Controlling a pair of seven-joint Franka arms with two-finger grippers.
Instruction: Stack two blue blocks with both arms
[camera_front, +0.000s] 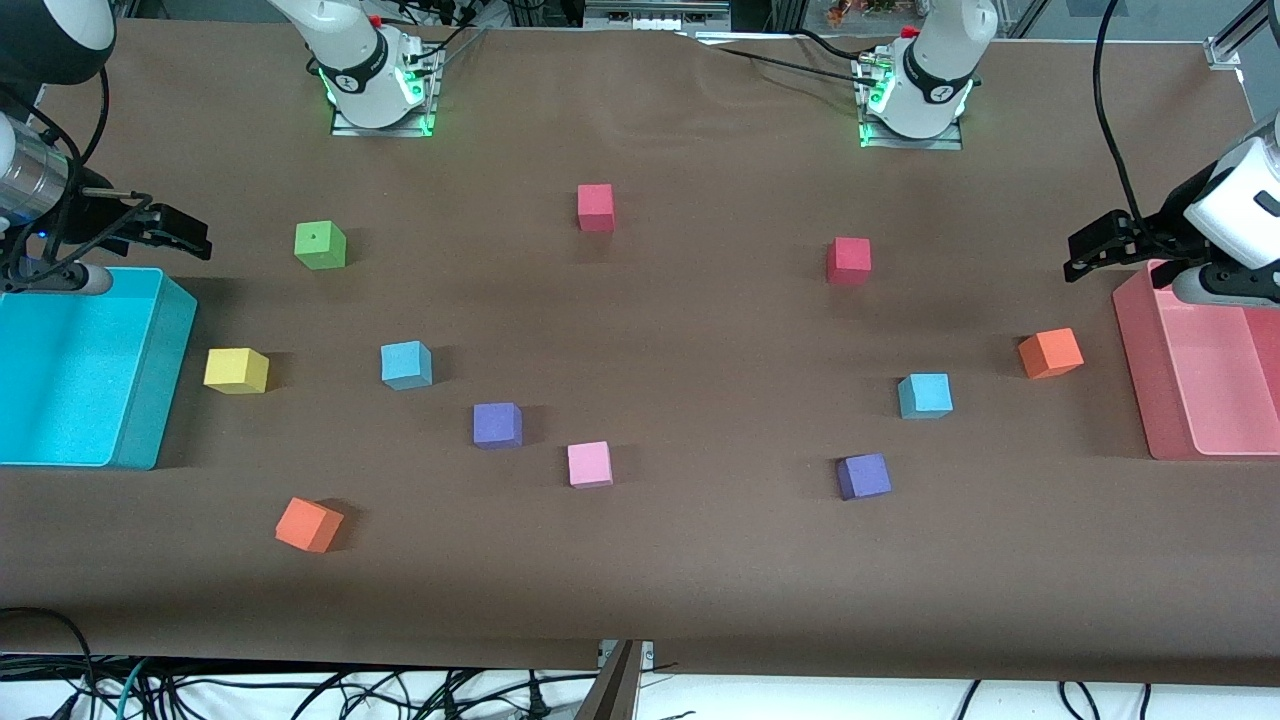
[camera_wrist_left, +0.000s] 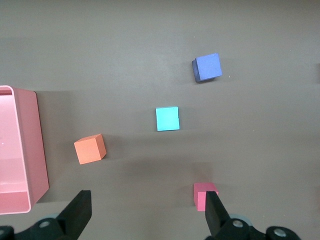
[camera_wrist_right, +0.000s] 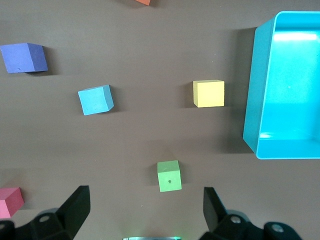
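Note:
Two sky-blue blocks lie apart on the brown table. One blue block (camera_front: 406, 364) lies toward the right arm's end and shows in the right wrist view (camera_wrist_right: 95, 99). The other blue block (camera_front: 925, 395) lies toward the left arm's end and shows in the left wrist view (camera_wrist_left: 167, 118). My right gripper (camera_front: 185, 238) hangs open and empty in the air by the cyan bin; its jaws show wide apart in its wrist view (camera_wrist_right: 145, 196). My left gripper (camera_front: 1085, 255) hangs open and empty by the pink bin, jaws wide apart (camera_wrist_left: 147, 200).
A cyan bin (camera_front: 150, 400) stands at the right arm's end and a pink bin (camera_front: 1140, 360) at the left arm's end. Scattered cubes: green (camera_front: 320, 245), yellow (camera_front: 236, 370), two purple (camera_front: 497, 424) (camera_front: 863, 476), pink (camera_front: 589, 464), two orange (camera_front: 308, 524) (camera_front: 1050, 353), two red (camera_front: 595, 207) (camera_front: 849, 260).

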